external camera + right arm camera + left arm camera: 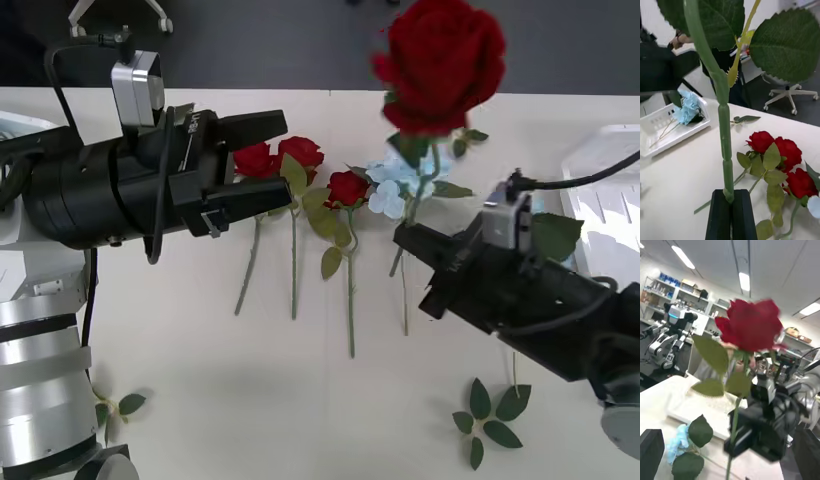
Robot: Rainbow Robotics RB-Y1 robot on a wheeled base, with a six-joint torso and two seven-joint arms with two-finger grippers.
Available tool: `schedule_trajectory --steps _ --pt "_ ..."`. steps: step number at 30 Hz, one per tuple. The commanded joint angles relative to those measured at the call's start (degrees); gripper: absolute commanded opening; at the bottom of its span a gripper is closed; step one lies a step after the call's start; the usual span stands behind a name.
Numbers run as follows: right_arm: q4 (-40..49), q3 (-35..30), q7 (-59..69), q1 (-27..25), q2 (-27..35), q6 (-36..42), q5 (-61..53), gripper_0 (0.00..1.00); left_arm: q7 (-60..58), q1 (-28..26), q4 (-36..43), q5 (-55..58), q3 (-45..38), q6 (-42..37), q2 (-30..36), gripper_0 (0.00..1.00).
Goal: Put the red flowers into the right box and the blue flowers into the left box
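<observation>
My right gripper is shut on the green stem of a red flower and holds it upright above the table. Three more red flowers lie on the table's middle, with a blue flower beside them. My left gripper hovers open over those roses, holding nothing. The left box contains a blue flower. The right box sits at the table's right edge.
Two flowerless green leaf sprigs lie near the front of the table, one at the right and one at the left. A loose leaf lies near the left box. An office chair stands beyond the table.
</observation>
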State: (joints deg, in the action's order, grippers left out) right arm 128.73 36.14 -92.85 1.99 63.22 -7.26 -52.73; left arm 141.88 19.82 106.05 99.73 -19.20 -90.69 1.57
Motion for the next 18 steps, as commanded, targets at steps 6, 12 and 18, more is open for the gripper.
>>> schedule_trajectory --steps 6,12,18 --pt "14.0 -26.73 8.57 -17.37 -5.65 19.92 -1.41 0.0 1.21 -4.97 6.98 -7.0 -1.37 3.77 0.89 1.0" --pt "16.82 -40.62 14.81 -21.76 -10.92 33.89 -2.9 0.0 -2.05 -7.78 10.67 -17.29 0.3 8.95 4.58 1.0" --pt "16.99 -52.75 19.11 -24.92 -11.89 45.85 -4.31 0.0 -13.56 -7.78 12.69 -28.45 1.71 10.09 8.09 1.0"
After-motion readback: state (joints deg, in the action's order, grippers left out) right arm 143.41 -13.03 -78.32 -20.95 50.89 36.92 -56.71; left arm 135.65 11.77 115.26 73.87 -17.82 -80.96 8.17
